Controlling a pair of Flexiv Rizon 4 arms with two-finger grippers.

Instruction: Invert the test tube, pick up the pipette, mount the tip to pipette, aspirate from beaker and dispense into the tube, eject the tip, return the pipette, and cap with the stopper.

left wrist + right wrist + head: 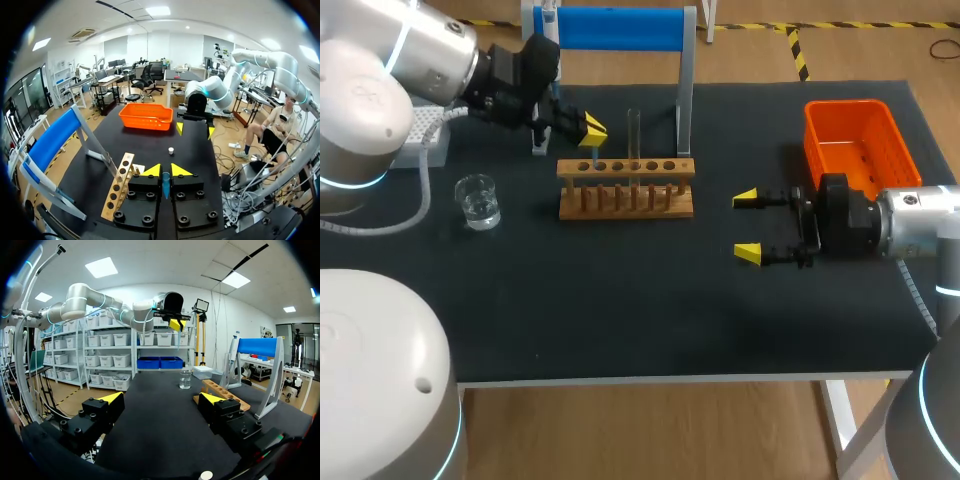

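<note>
Pinching a slim blue piece, likely the pipette (165, 185), the left claw (588, 130) is hanging over the rack (625, 188). The right claw (748, 226) is lying wide open, empty. Next it is probably needing a steady carry to the beaker (478, 200).

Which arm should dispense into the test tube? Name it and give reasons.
Left, probably. The left gripper is shut on a slim blue tool, close beside the rack holding the test tube. The right gripper is open and empty, farther off past the rack's other end.

The head camera looks down over the whole counter (620, 310). The wrist cameras face each other low across it, sharing the test-tube rack (118, 187).
</note>
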